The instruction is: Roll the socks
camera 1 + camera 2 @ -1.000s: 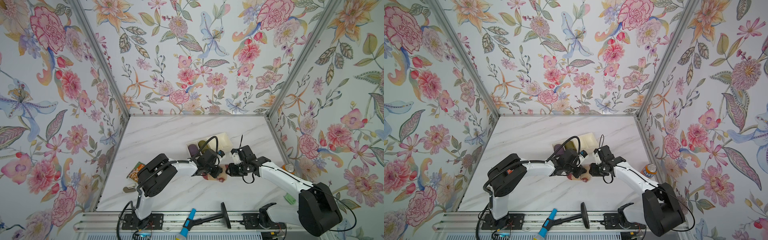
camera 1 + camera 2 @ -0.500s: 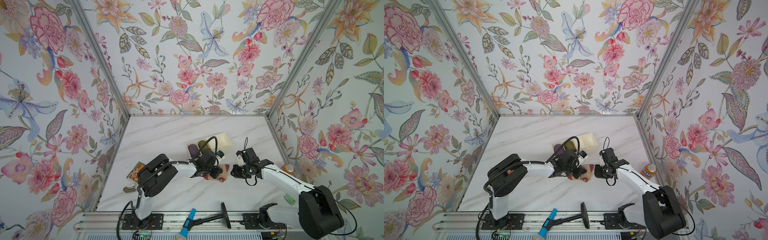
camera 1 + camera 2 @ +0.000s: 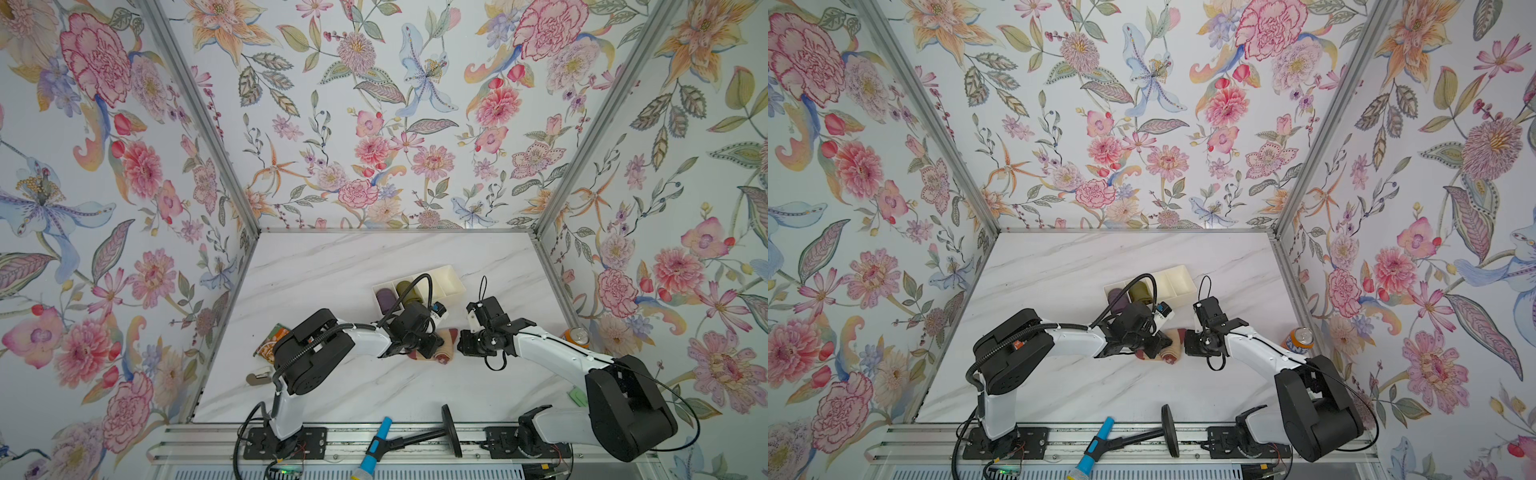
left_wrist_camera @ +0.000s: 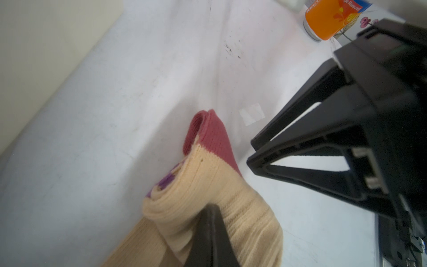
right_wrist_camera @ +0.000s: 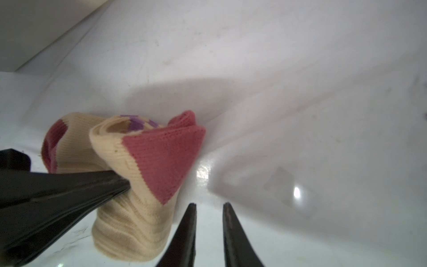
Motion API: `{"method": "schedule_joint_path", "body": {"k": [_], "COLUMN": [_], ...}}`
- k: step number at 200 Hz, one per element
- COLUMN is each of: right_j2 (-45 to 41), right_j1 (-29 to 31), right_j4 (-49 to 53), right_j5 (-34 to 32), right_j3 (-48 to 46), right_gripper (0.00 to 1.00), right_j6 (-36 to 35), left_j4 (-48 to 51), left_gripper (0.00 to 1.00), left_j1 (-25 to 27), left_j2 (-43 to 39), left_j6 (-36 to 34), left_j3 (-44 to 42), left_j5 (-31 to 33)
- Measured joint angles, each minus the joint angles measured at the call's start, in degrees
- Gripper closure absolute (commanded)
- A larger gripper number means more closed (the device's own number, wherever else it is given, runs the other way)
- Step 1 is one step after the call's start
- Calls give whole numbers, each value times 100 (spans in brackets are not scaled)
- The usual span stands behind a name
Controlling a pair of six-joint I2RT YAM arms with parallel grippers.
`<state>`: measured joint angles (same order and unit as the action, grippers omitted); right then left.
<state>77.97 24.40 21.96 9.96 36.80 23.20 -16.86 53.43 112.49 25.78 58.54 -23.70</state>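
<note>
The socks (image 3: 442, 348) (image 3: 1170, 350) are a peach-tan ribbed bundle, partly rolled, with a maroon end and purple stripes, lying on the marble table mid-front. My left gripper (image 3: 434, 345) (image 3: 1163, 343) (image 4: 211, 208) is shut on the socks (image 4: 208, 175), its closed tips pressed into a fold of the roll. My right gripper (image 3: 459, 345) (image 3: 1186, 343) (image 5: 209, 204) sits just right of the socks (image 5: 143, 157). It is open by a narrow gap with only table between its fingers. The right gripper (image 4: 250, 152) also appears in the left wrist view, and the left gripper (image 5: 124, 182) in the right wrist view.
A cream divided tray (image 3: 452, 281) (image 3: 1183, 278) stands behind the grippers, holding a purple sock roll (image 3: 386, 297) and an olive sock roll (image 3: 404, 288). An orange can (image 3: 575, 335) (image 4: 328, 18) stands at the right wall. A snack packet (image 3: 272, 343) lies at the left.
The right gripper's jaws have narrowed and that arm has shifted slightly beside the socks. The left gripper has stayed shut on the roll.
</note>
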Motion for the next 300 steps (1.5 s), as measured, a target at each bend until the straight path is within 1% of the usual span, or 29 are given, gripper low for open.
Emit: {"method": "schedule_joint_path", "body": {"k": [102,280,300], "right_j2": [424,258,258], "right_j1": [186,334,334], "right_j4": [-457,-850,-901], "right_j5": [-52,352,422], "right_j3": [61,13,13], "right_gripper": [77,78,77], "right_j6": [127,234,240], "left_j4": [-87,-79,-57], "left_gripper": [100,100,100], "left_j1": [-24,-216,-216], "left_j2": [-85,-280,-297], "left_j6": [0,-92,-94], "left_j3": [-142,-494,-507], "left_j5": [42,42,61]}}
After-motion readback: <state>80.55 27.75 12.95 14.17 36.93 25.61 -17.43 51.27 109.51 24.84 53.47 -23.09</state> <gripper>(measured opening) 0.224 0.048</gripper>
